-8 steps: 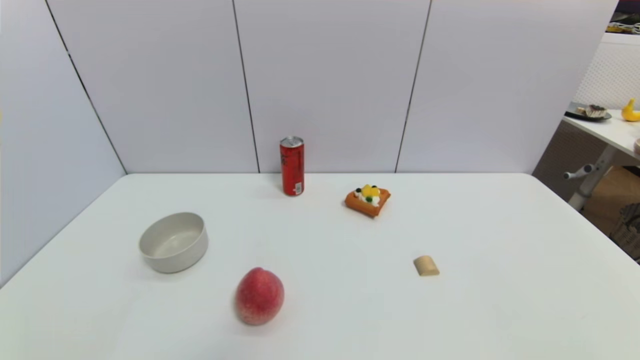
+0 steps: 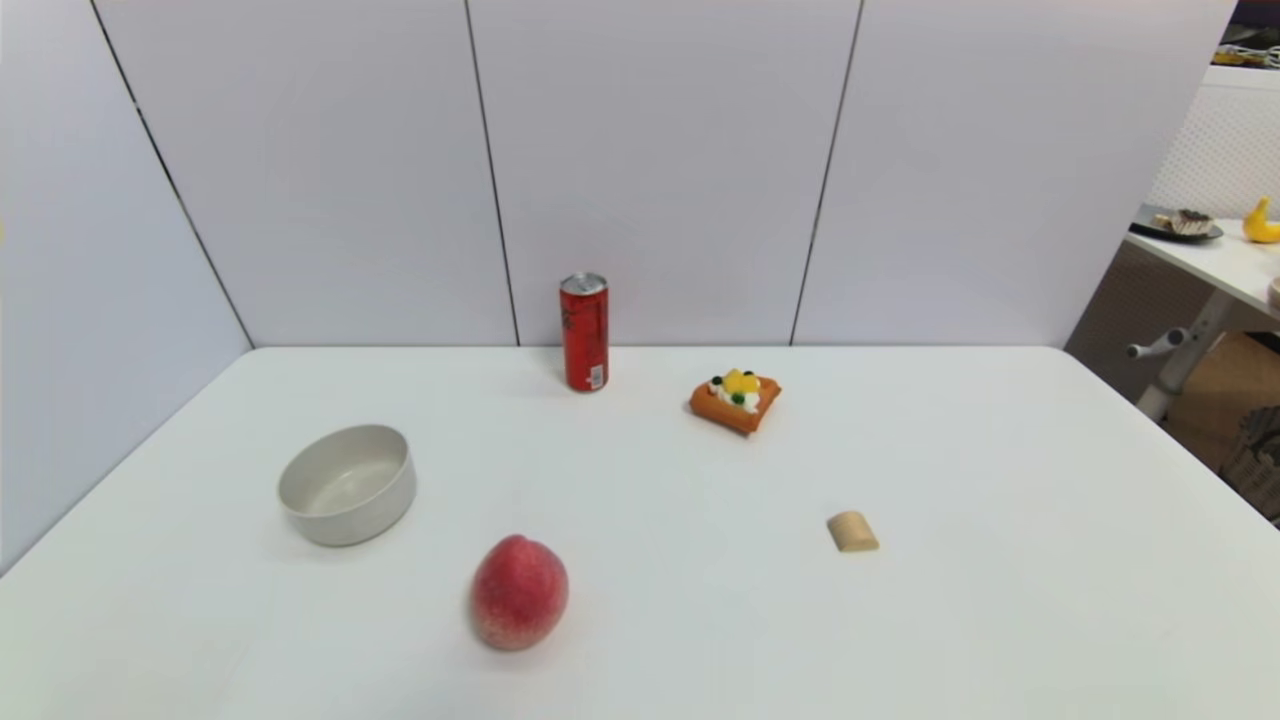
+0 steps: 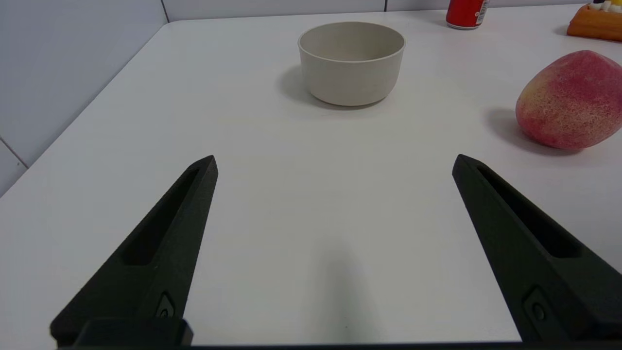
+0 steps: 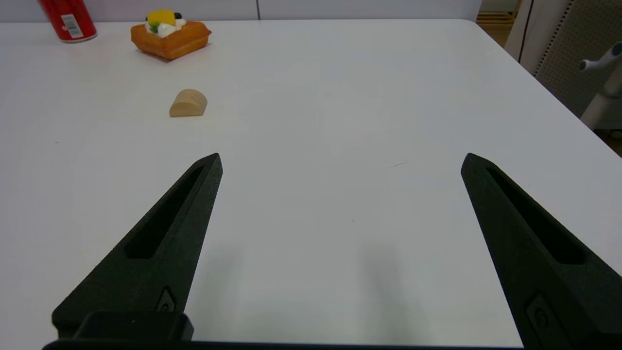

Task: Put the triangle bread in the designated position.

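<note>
White table [image 2: 1000, 600] walled by pale grey panels, with a second table and a stand off to the right. Both arms parked low at the near edge, out of the head view.

Left gripper [image 3: 335, 163]: fingers spread wide, nothing between them. Straight ahead of it, well apart, a beige bowl [image 3: 352, 63]; ahead and to its right, a peach [image 3: 568, 99].

Right gripper [image 4: 341, 160]: fingers likewise spread wide and empty. Ahead and to its left, a small tan block [image 4: 188, 103]; farther on along the same line, the triangle bread [image 4: 170, 36], flat on the table, untouched, well apart from both grippers. Just beyond the bread and further left, a red can [image 4: 68, 19], upright.

Handling, judged only: probably light, a toy pastry with a firm orange-brown base and raised toppings of yellow fruit, white cream and dark berries. Toppings uneven and likely poor for grip; better taken low, across the two flat side walls of the wedge, fingers clear of the cream. Little risk of crushing; some risk of tipping or sliding on the smooth table if pinched off-centre.

Writing: a white label patch with small print low on the can, dark characters up its side, neither legible. No brand readable anywhere else.
</note>
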